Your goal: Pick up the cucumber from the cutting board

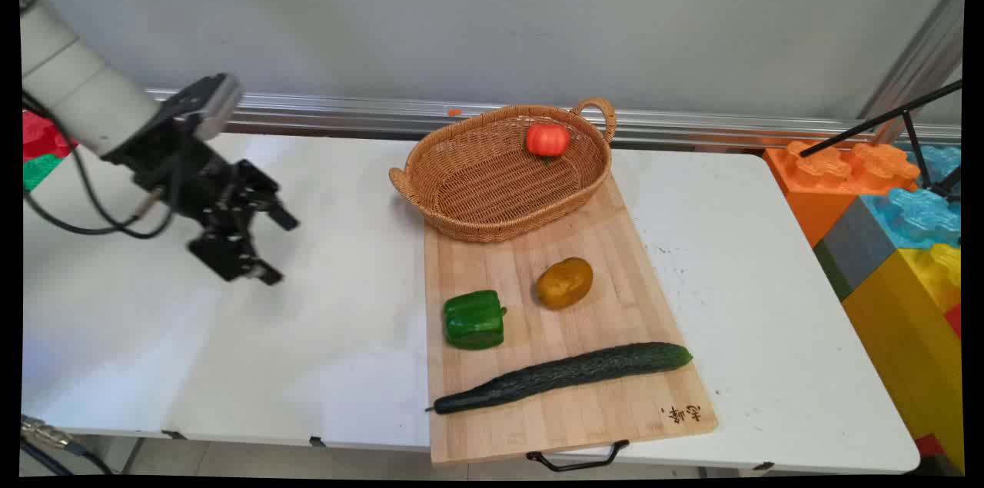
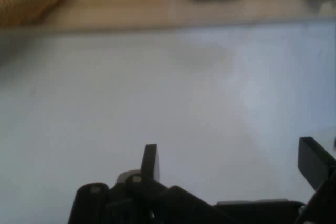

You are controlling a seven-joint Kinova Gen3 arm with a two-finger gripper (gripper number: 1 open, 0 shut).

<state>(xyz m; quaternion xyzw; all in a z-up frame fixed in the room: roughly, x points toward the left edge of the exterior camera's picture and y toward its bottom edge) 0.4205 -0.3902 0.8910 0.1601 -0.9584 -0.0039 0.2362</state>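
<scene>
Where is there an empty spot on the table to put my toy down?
The white table is bare right of the cutting board, and on the left beyond the open pincer. The board is crowded: basket with tomato, green pepper, potato, cucumber.

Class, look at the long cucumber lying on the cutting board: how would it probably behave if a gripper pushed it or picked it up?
The cucumber is long and rounded, so a sideways push would likely roll it across the flat cutting board. It looks stiff rather than floppy, though slightly curved. Its skin appears bumpy and mostly dull, so it may not slip easily, and gripped near one end it would probably tilt.
</scene>
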